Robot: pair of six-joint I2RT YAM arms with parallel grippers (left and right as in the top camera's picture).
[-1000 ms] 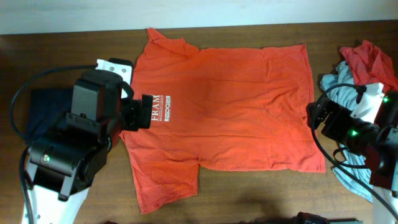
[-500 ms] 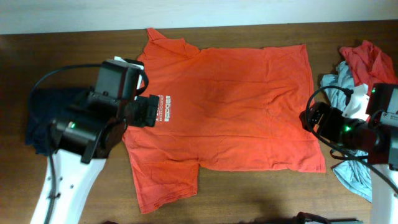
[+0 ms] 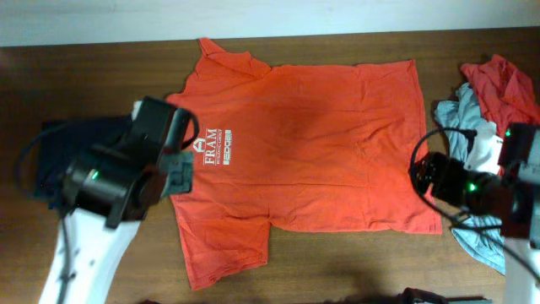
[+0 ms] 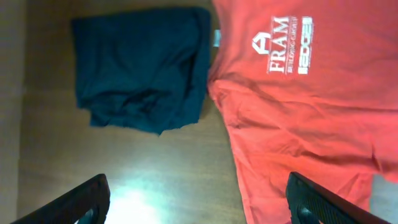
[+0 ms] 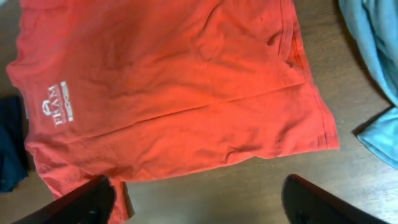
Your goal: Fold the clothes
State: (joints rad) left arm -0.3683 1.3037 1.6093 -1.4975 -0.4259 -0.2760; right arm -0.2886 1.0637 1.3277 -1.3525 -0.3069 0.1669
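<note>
Shirts lie across a brown wooden surface (image 3: 337,262). From overhead, the orange shirt (image 3: 312,143) is spread flat in the middle, with its neck toward the left arm, its hem toward the right arm, and its sleeves out to either side. A red shirt (image 3: 498,84) and a grey-blue shirt (image 3: 454,114) sit crumpled in a heap off the hem end; only this view takes in the red one. The navy shirt (image 3: 46,152) is mostly hidden there behind the left arm.

The left wrist view shows the navy shirt plainly as a rough bundle just beside the orange collar. It also shows that the white chest print (image 4: 283,46) reads "FRAM". The left end effector (image 4: 199,202) hangs over the orange shoulder and bare wood, its fingers spread wide with nothing between them.

The right wrist view shows the hem corner with creases near it, and a strip of grey-blue cloth at the picture's edge. The right end effector (image 5: 199,202) is above the hem's side edge, its fingers likewise spread wide and empty. Overhead, neither spread can be judged, since the arms' own bodies cover the fingers.
</note>
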